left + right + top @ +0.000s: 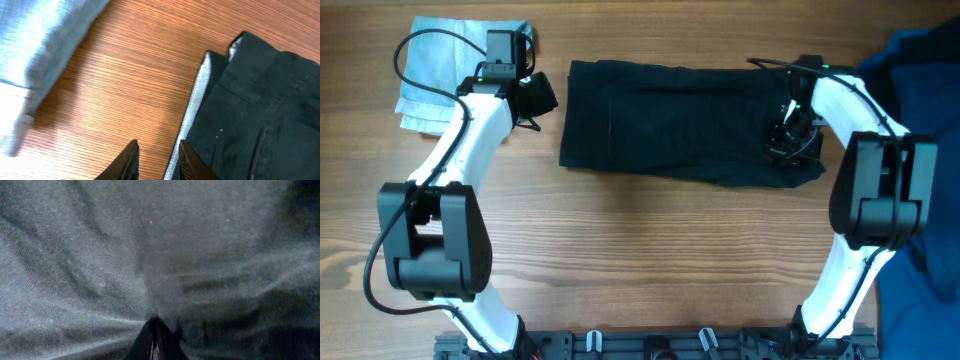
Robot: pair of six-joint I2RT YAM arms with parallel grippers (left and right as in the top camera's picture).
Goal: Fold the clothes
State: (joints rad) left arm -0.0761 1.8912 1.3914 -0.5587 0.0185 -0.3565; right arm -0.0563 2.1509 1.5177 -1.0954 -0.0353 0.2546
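table: plain wood top [650, 250]
black shorts [670, 120]: spread flat, upper middle of the overhead frame, white strip [192, 105] along the left edge
left gripper [157, 160]: fingers apart, right at that white edge
right gripper [155, 330]: tips squeezed together, pinching the shorts' right end, creases fanning out
pale blue garment [435, 70]: upper left
navy garment [920, 60]: far right

We find the shorts [680, 125] spread on the table [650, 250]. Their edge lies just at the right side of the fingers [129, 165] of the left gripper [535, 97]. The folded garment [435, 70] lies to the left of those fingers, apart from the shorts. The right gripper [788, 135] sits on the other end of the shorts, and the heaped cloth [920, 80] lies further right.
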